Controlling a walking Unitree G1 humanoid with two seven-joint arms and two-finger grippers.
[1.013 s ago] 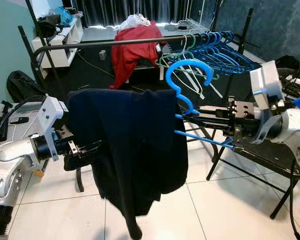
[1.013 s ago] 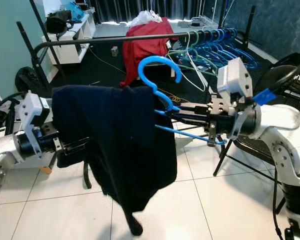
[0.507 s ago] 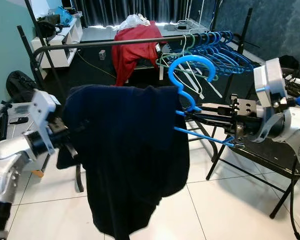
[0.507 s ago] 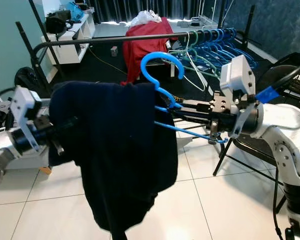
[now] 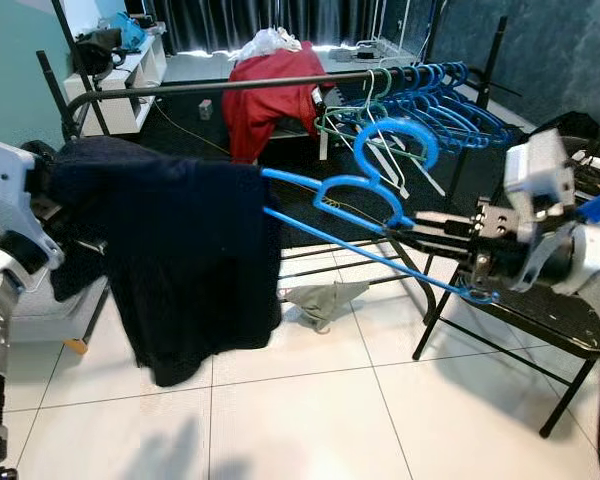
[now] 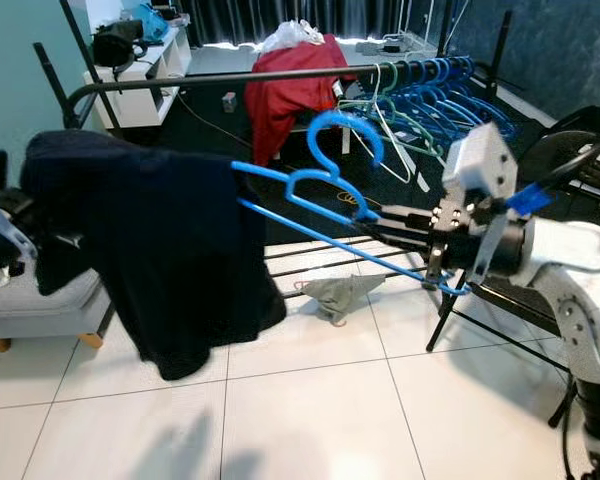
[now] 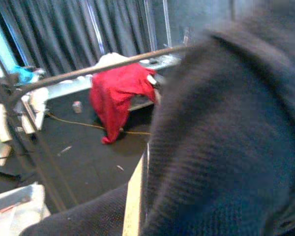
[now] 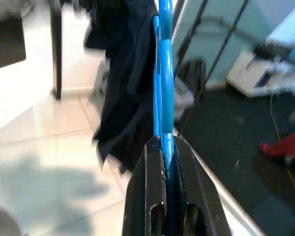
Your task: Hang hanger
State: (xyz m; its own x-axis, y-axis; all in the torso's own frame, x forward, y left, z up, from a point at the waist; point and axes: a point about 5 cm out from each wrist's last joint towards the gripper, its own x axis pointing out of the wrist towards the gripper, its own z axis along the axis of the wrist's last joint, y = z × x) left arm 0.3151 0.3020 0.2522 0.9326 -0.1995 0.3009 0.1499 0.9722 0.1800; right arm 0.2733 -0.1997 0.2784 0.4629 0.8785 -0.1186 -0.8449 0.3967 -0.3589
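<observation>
A blue plastic hanger [image 5: 360, 205] is held tilted in mid-air, hook [image 5: 398, 135] upward. My right gripper [image 5: 402, 228] is shut on its right shoulder, and the right wrist view shows the black fingers [image 8: 150, 187] clamped on the blue bar [image 8: 162, 73]. A dark navy garment [image 5: 170, 260] hangs at the hanger's left tip, bunched over my left arm [image 5: 5, 205]; the left gripper is hidden under the cloth. The same dark knit [image 7: 226, 147] lies right in front of the left wrist camera. The black clothes rail [image 5: 210, 88] runs behind.
Several blue and green hangers [image 5: 435, 100] crowd the rail's right end, with a red garment [image 5: 270, 100] draped over something behind it. A grey cloth [image 5: 325, 298] lies on the tiled floor. A black folding stand [image 5: 540, 320] is at the right and a white shelf [image 5: 120, 80] at the back left.
My left arm has swung left and drawn the navy garment along the hanger, baring most of the blue bars. The right gripper still holds the hanger, now tilted. The grey cloth has come into sight.
</observation>
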